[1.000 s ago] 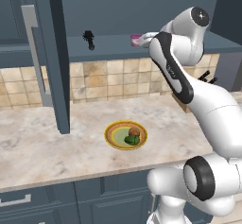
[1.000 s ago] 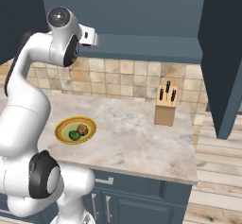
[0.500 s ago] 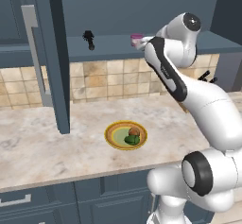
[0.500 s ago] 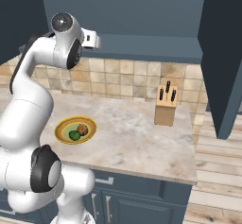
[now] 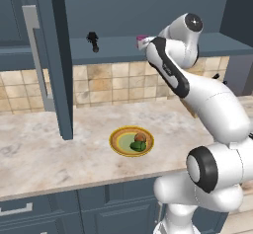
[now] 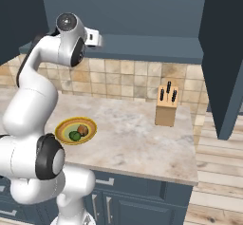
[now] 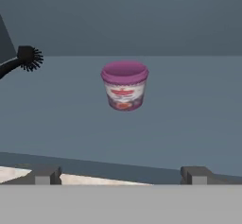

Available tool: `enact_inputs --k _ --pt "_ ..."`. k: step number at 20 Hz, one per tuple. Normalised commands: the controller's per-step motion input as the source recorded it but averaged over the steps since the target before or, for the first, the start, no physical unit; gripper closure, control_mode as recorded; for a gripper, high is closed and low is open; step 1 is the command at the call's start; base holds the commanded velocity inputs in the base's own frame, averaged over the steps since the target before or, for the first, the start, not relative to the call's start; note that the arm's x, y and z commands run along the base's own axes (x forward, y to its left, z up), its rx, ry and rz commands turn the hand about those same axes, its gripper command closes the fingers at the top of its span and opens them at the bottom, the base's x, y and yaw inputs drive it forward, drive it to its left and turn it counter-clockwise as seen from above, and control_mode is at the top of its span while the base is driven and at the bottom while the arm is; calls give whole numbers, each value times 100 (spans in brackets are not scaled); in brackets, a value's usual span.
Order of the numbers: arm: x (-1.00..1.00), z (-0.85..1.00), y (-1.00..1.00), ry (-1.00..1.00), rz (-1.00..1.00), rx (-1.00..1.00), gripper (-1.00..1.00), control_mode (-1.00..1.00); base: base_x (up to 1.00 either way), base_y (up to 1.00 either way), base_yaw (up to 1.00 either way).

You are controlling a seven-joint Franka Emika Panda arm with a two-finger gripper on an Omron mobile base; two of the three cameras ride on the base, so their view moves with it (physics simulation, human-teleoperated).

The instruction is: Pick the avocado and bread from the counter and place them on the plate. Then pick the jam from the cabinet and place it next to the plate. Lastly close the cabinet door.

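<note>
Stage: the avocado [image 5: 139, 147] and bread [image 5: 140, 137] are already lying together on the plate [image 5: 120, 140], so the jam step is the one in hand, as I judge it.
Jam: the purple jam tub [image 7: 125, 85] is standing upright on the open cabinet shelf [image 7: 198, 105], apart from everything else on it; in the left base view it is peeking out just beyond the wrist [image 5: 142, 39].
End effector: the end effector [image 7: 119, 175] is hanging level with the shelf, its two finger tips [image 7: 47, 175] spread wide with nothing between them, the tub centred ahead in the gap and not yet reached.
Why so: this lineup is probably setting up a straight push in, so the fingers pass either side of the tub.
Brush: a dark dish brush [image 7: 29, 58] is lying on the same shelf, well off to one side.
Cabinet door: the cabinet door [image 5: 55, 60] is standing open, edge-on over the tabletop [image 5: 49, 154], leaving the shelf reachable.
Knife block: a knife block [image 6: 167, 106] is sitting against the backsplash, well apart from the plate.
</note>
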Motion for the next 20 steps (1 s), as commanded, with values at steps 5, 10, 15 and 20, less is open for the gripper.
enact_inputs --k 5,10,15,20 --pt "25 0 9 0 2 0 -100 -100 0 0 0" --pt "44 0 0 0 0 0 -100 -100 0 0 0" --pt "51 0 0 0 0 0 -100 -100 0 0 0" --pt "37 0 0 0 0 0 -100 -100 0 0 0"
